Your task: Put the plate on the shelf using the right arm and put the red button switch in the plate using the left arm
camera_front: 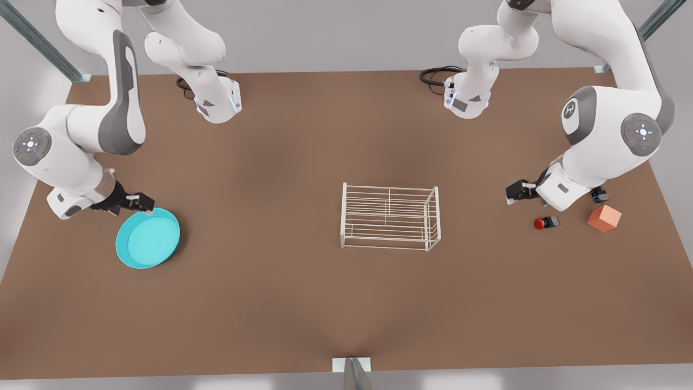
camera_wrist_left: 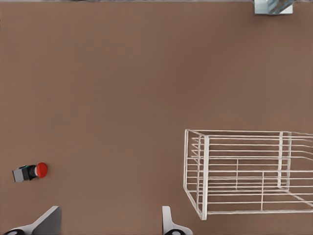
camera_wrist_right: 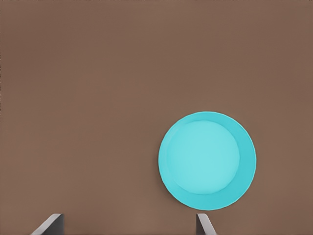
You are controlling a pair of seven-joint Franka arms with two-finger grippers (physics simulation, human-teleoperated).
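Beside orange cube (camera_front: 605, 218) — left gripper (camera_front: 515, 192) spread, right gripper (camera_front: 142, 203) spread above plate (camera_wrist_right: 207, 160)

A small dark object (camera_front: 599, 194) sits half hidden behind the left arm (camera_front: 601, 146).

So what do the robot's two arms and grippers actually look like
Both arms match: glossy white rounded shells, grey joint caps with small lights and grey side panels. Black cables loop at each base. The right gripper and left gripper are black with pale fingers.
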